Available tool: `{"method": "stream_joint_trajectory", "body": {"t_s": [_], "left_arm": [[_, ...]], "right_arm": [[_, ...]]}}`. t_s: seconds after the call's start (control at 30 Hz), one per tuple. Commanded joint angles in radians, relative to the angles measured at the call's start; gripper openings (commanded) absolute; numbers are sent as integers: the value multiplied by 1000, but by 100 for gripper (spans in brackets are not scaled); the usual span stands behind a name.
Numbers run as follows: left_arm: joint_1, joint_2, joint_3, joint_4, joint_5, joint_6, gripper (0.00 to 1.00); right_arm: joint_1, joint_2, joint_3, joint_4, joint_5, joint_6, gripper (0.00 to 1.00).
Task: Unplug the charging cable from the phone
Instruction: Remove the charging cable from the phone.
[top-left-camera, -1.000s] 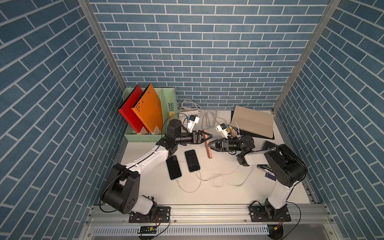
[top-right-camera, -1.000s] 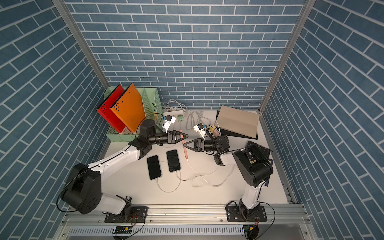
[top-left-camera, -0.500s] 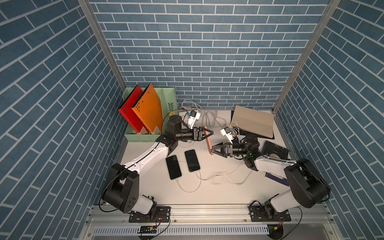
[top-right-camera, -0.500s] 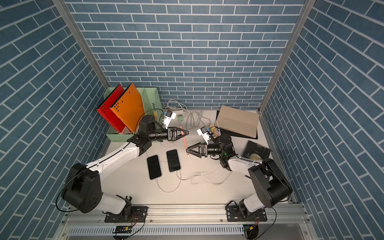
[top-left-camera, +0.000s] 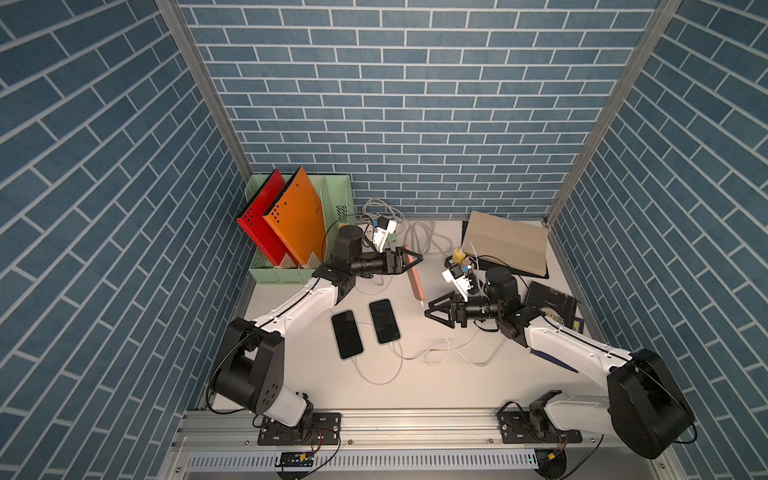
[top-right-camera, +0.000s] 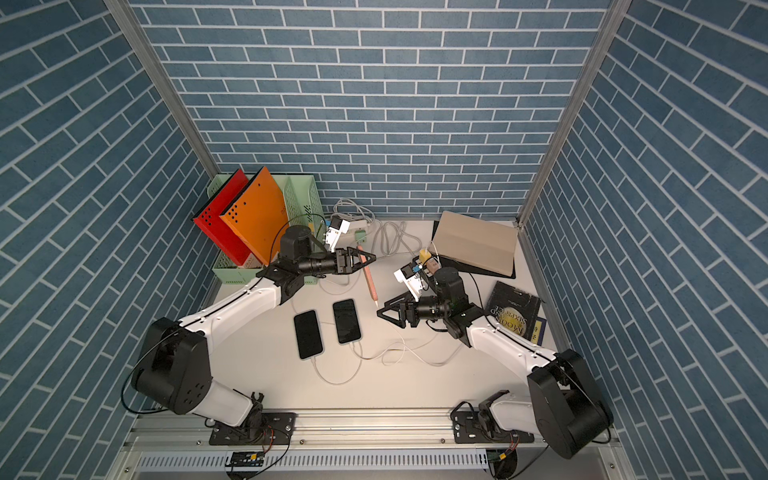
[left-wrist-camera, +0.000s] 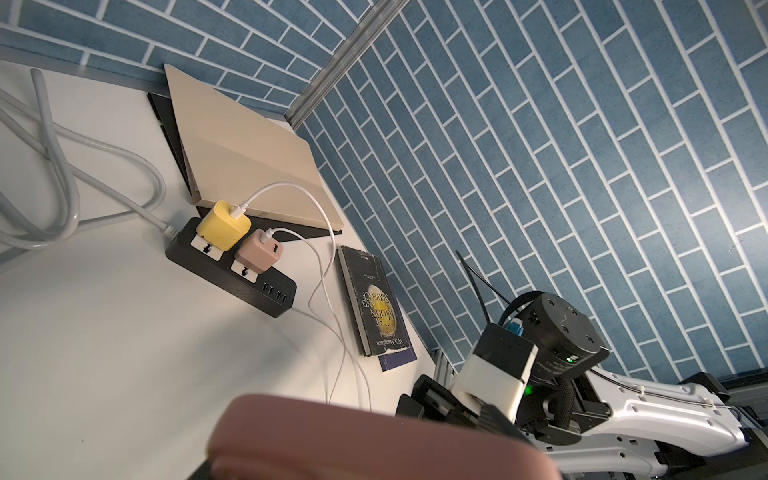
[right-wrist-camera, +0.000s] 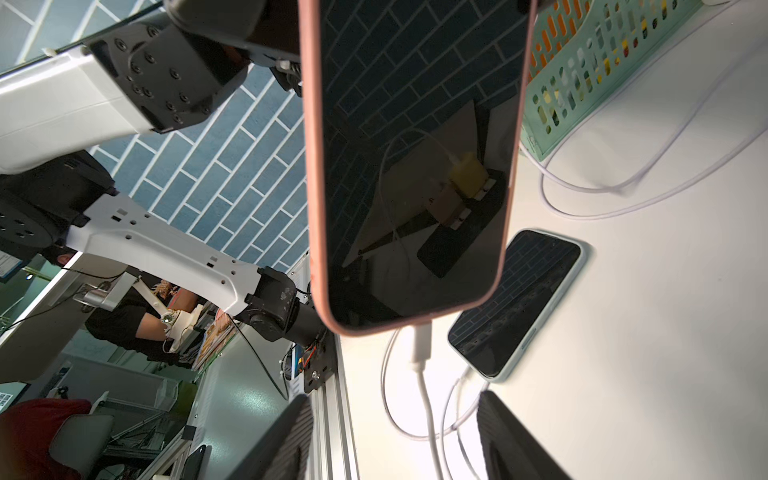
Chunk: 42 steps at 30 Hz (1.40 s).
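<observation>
Left tool (top-left-camera: 410, 260) clamped on the rigid, slick pink phone (top-left-camera: 417, 283); right tool (top-left-camera: 432, 311) spread apart. We'd pinch the stiff white plug (right-wrist-camera: 420, 345), not the limp cable (right-wrist-camera: 429, 409).

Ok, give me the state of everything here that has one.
pink phone, off the table, screen dark.
charging cable, plug seated in pink phone.
left jaws, shut on pink phone.
right jaws, open, either side of the cable.
two table phones, flat, cabled.
yellow charger, plugged into power strip.
</observation>
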Motion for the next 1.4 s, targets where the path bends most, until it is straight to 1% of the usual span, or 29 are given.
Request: {"method": "stream_joint_trajectory", "body": {"t_s": [0.0,0.13,0.33,0.53,0.8,1.0,1.17,1.37], "left_arm": [[5,-13,28,29,5,7,0],[5,-12,29,19,-2,8,0],[7,-9,29,12,-5,10,0],[14,-6,27,5,-13,10,0],[27,-6,24,0,-21,11,0],[66,-29,33,-38,-26,36,0],[73,-34,58,-87,-36,70,0],[92,-41,70,-94,-33,69,0]], "right_arm": [[16,11,29,-43,43,-61,59],[43,38,37,-64,34,-83,50],[69,48,39,-74,48,-101,31],[70,44,34,-82,67,-102,1],[68,36,23,-108,81,-122,0],[70,18,-13,-148,103,-145,0],[68,28,0,-167,123,-147,0],[71,43,6,-186,115,-167,0]]}}
